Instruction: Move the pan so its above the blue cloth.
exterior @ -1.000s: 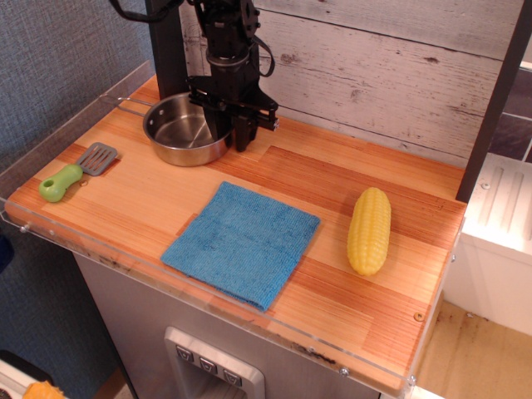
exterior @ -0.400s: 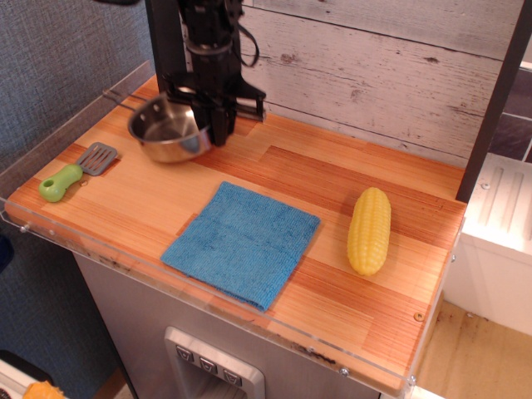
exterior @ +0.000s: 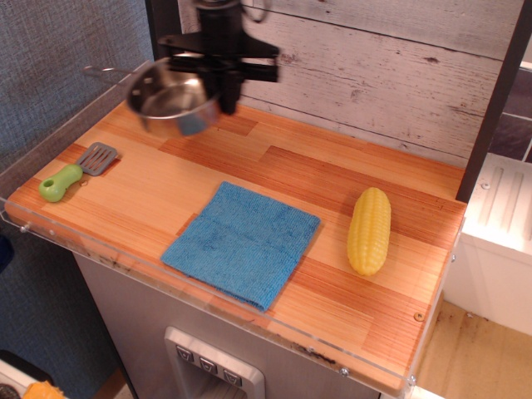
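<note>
Aloft, pan (exterior: 173,105) in hand (exterior: 223,98).

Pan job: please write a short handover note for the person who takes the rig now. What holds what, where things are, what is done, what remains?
Gripper: shut on the rim of the pan, which hangs tilted in the air over the back left of the wooden counter.
Blue cloth: flat near the front edge, nothing on it.
Spatula at the left edge, corn to the right of the cloth; both apart from the route.
Done: pan grasped and lifted.
Left: carry it forward and right until it is above the cloth.
</note>
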Tool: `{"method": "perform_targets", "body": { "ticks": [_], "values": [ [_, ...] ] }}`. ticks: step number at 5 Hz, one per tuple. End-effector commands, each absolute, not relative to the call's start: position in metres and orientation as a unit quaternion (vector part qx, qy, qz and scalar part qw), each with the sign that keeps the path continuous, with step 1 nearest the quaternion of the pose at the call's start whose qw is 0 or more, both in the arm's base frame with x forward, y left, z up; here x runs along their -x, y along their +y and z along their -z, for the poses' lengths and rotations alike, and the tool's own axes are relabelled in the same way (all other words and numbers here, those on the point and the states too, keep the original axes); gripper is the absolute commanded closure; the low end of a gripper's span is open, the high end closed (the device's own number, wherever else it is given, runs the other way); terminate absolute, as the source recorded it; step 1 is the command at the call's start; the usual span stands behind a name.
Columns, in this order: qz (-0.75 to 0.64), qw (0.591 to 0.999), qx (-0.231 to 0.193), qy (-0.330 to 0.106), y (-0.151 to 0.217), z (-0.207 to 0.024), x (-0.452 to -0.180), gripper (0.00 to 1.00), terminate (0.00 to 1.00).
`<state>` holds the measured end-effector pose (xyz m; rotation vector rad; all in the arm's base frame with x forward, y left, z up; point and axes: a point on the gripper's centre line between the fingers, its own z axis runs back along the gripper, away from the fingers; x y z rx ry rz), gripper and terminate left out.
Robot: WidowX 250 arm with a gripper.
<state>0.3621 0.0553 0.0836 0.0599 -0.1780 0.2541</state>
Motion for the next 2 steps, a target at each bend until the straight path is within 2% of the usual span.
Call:
{"method": "perform_targets", "body": {
  "ticks": [1, 2],
  "values": [
    [-0.078, 0.986, -0.033, -0.140, -0.035, -0.108, -0.384, 1.00, 0.00],
    [-0.077, 0.986, -0.044, -0.138, -0.060, -0.098, -0.391, 1.00, 0.00]
  ]
}}
